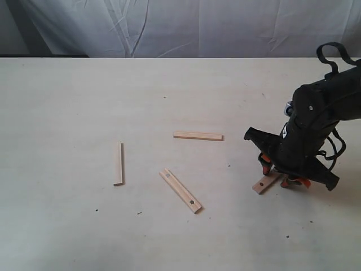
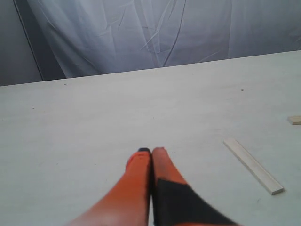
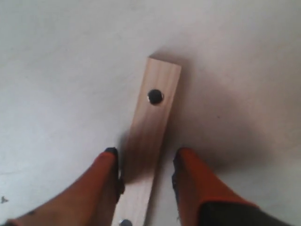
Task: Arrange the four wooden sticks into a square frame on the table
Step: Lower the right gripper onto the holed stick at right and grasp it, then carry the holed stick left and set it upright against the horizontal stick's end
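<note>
Wooden sticks lie well apart on the desk [image 1: 67,101]: the left stick [image 1: 118,164], the far stick [image 1: 198,135] and the slanted stick [image 1: 180,191]. The right hand [image 3: 146,157] is released, its fingers spread astride the fourth stick [image 3: 157,113], which lies flat. The left hand [image 2: 151,151] is clenched, grasping nothing.

Right end effector [image 3: 146,157] points down with fingers parted; left end effector [image 2: 151,150] has fingers pressed together.
</note>
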Motion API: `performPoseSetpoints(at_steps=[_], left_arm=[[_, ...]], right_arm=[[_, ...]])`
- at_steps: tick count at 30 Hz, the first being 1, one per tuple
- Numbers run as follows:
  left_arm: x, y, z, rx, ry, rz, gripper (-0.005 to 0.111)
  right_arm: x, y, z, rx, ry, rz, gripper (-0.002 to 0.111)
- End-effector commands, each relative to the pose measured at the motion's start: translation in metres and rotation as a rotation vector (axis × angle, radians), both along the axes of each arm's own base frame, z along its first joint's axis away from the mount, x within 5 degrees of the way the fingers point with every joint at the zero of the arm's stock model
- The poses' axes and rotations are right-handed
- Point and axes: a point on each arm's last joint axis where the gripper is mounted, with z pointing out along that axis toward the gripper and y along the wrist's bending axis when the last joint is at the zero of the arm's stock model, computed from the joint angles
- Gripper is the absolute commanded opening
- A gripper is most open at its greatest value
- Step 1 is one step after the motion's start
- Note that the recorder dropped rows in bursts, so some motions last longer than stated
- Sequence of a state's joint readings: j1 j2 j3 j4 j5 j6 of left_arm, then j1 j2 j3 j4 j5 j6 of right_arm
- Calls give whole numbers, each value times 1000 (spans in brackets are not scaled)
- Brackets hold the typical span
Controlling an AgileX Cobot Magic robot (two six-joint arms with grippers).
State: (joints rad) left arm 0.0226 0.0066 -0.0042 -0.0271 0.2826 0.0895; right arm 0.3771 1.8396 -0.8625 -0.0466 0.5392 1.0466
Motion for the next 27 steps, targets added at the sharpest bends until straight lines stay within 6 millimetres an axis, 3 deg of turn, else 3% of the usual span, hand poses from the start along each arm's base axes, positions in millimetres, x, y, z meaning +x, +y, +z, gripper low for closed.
performPoseSetpoints(at_steps=[1,2,8,20,27], left_arm=[[0,0,0,3,-10,5,0],[0,0,0,3,-10,5,0],[0,0,0,3,-10,5,0],[0,0,0,3,-10,5,0],[0,0,0,3,-10,5,0]], right_arm=[[0,0,-6,-19,18,39,10],[0,0,-6,-21,17,54,0],[2,1,-4,-33,8,157,0],[30,15,31,-34,-57,461,0],[40,42,43,8,-121,605,0]])
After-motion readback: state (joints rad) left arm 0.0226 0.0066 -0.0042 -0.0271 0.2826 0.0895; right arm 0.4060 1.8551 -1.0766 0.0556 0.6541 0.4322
